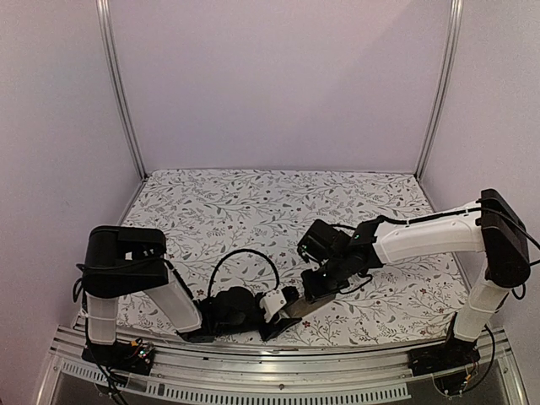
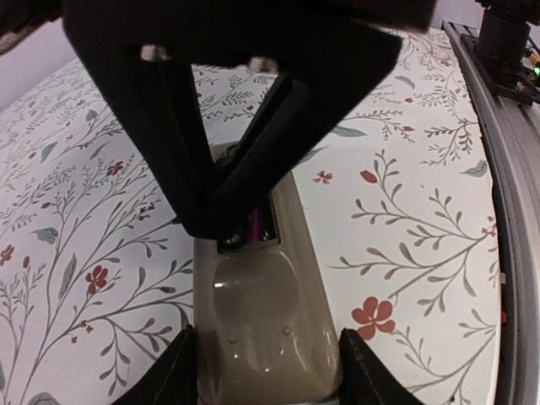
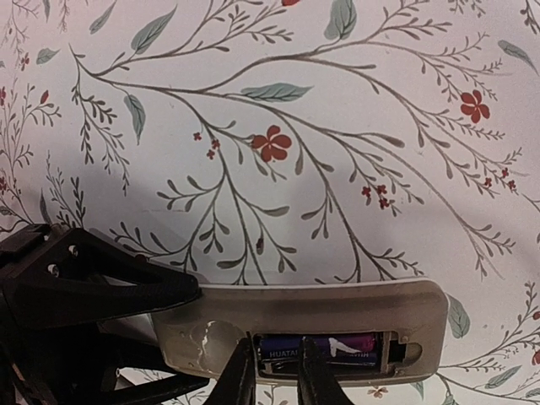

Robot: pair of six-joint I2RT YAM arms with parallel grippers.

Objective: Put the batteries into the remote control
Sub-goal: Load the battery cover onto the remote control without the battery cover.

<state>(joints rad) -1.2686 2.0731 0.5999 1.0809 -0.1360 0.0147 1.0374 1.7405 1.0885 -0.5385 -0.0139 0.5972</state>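
The remote control lies tan-grey back up on the floral cloth near the table's front edge, seen as a small strip in the top view. My left gripper is shut on its rounded end, one finger against each long side. Two dark batteries, one with a purple end, lie side by side in the open recess; a purple sliver of a battery shows in the left wrist view. My right gripper hangs over the recess's inner end. Its jaws are a narrow gap apart, tips down at the batteries, with nothing clamped between them.
The flowered cloth covers the whole table. An aluminium rail runs along the near edge, close to the remote. Two metal frame posts and pale walls bound the back and sides.
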